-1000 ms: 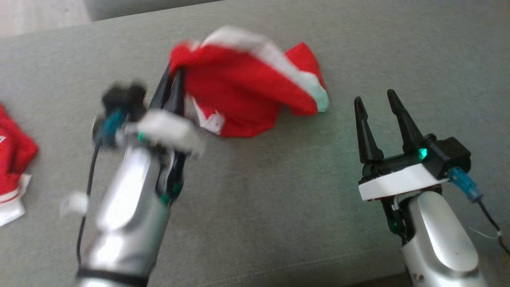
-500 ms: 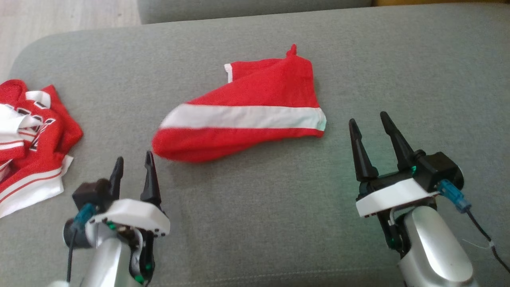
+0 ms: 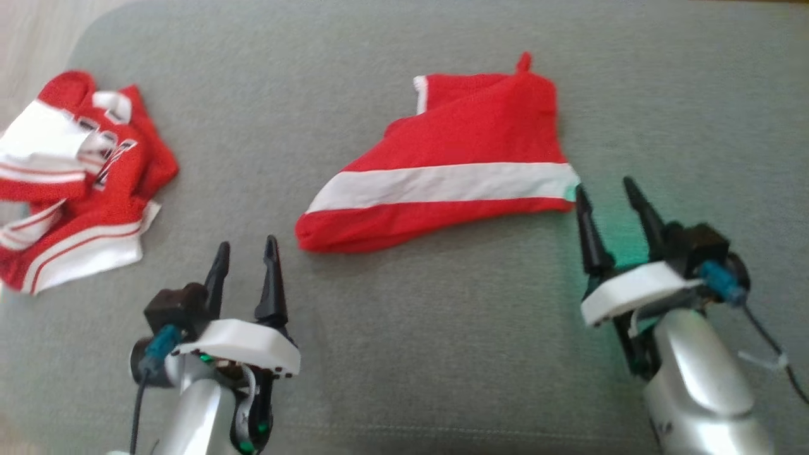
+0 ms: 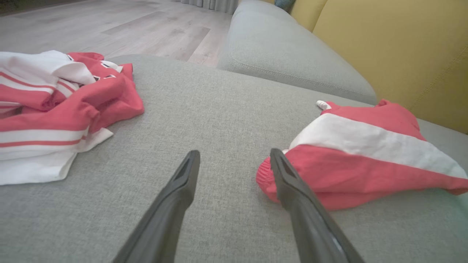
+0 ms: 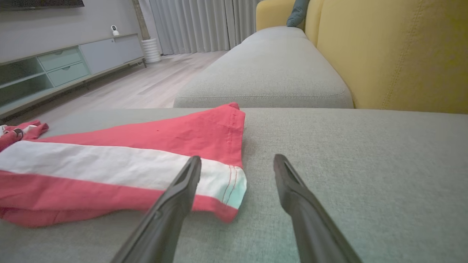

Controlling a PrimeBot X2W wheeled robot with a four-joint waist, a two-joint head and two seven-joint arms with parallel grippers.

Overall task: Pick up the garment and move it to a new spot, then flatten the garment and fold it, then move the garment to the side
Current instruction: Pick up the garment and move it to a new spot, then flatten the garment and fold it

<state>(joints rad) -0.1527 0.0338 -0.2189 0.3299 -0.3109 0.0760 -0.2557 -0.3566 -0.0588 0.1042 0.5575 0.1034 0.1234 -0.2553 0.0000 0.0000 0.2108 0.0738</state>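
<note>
The garment (image 3: 461,158) is red with a broad white band and lies loosely folded on the grey sofa cushion (image 3: 442,354); it is also seen at the right of the left wrist view (image 4: 365,153) and at the left of the right wrist view (image 5: 120,164). My left gripper (image 3: 246,249) stands open and empty, below and left of the garment's rounded left end. Just off the garment's lower right corner, my right gripper (image 3: 607,189) is open, its left finger (image 5: 182,186) crossing over that corner in its own wrist view.
A second red and white garment (image 3: 76,177) lies crumpled at the cushion's left edge, also in the left wrist view (image 4: 55,109). Yellow backrests (image 5: 395,54) rise behind the seat. A further grey cushion (image 5: 267,69) and wooden floor (image 4: 109,25) lie beyond.
My left gripper was shut on the lifted garment; it let go, the garment now lies on the cushion, and the gripper drew back toward me, open. The camera has shifted.
</note>
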